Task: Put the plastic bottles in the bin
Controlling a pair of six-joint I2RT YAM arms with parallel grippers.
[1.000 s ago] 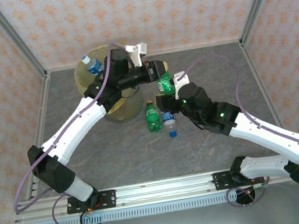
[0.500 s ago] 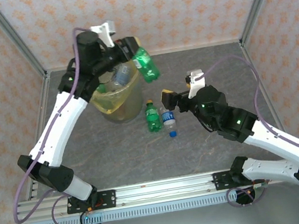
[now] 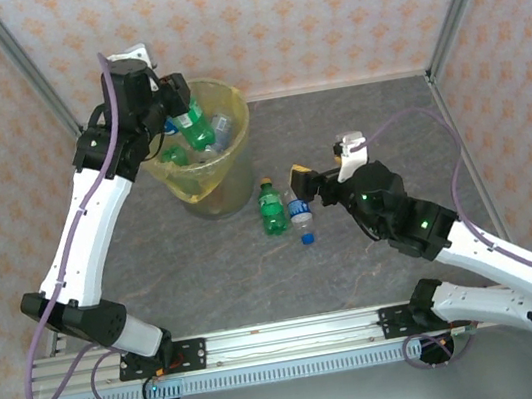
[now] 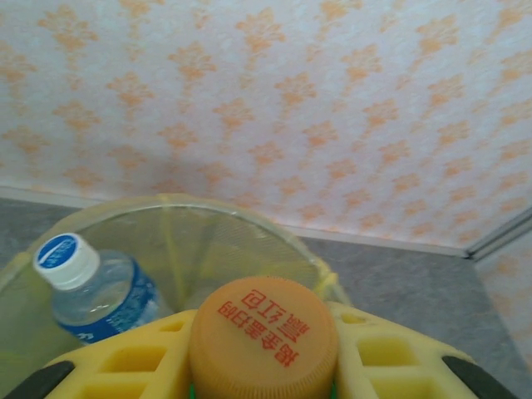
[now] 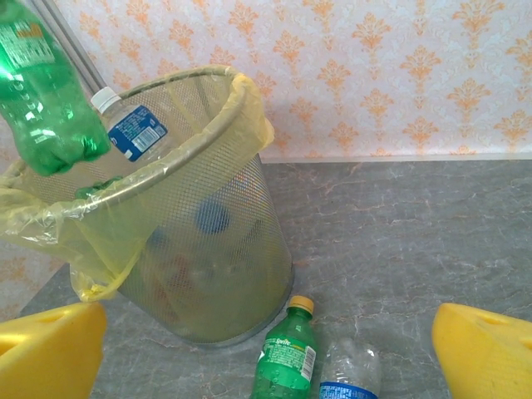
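While above round mesh bin (image 3: pixel 218 187), translucent green bottle (image 3: pixel 191 123)

Over at the back left, the left gripper (image 3: pixel 179 107) is clamped on the top end of a green bottle (image 3: pixel 194 126), which hangs tilted over the mouth of the yellow-lined bin (image 3: pixel 218 187). More bottles lie inside the bin, one of them clear (image 3: pixel 220 132). On the grey table (image 3: pixel 206 270) just right of the bin lie a second green bottle (image 3: pixel 272 209) and a clear blue-capped bottle (image 3: pixel 300 217), side by side. The right gripper (image 3: pixel 305 178) hovers close beside them, holding nothing.
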